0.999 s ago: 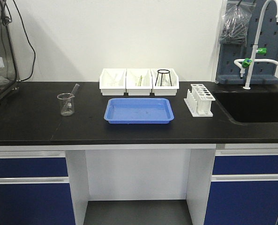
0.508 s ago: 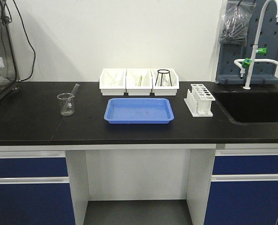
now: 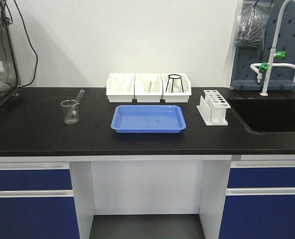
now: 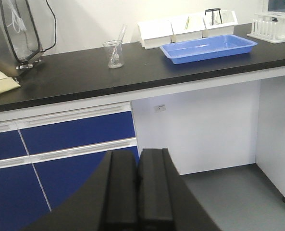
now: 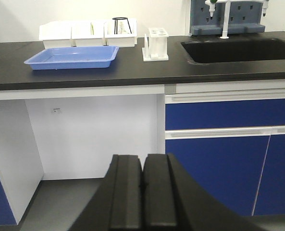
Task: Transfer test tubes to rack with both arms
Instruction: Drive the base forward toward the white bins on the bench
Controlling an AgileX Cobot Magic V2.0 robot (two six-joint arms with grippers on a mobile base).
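**Both grippers closed and raised, one tube in the beaker left of the tray**

Well left of the blue tray (image 3: 148, 130), a clear beaker (image 3: 70, 111) stands on the black counter (image 3: 33, 127). A test tube (image 3: 80, 94) leans in it, rim up and tipped to the right. Just behind the tray sit three white bins (image 3: 148, 92) in a row; the right one holds a black wire stand (image 3: 174, 82). Just right of the tray stands the white rack (image 3: 214, 106), upright; its holes are empty. Farther right of the tray lies the dark sink (image 3: 274, 113). The left gripper (image 4: 136, 190) has its fingers pressed together on nothing, above the tray's level. The right gripper (image 5: 143, 192) is likewise closed and bare, also higher than the tray
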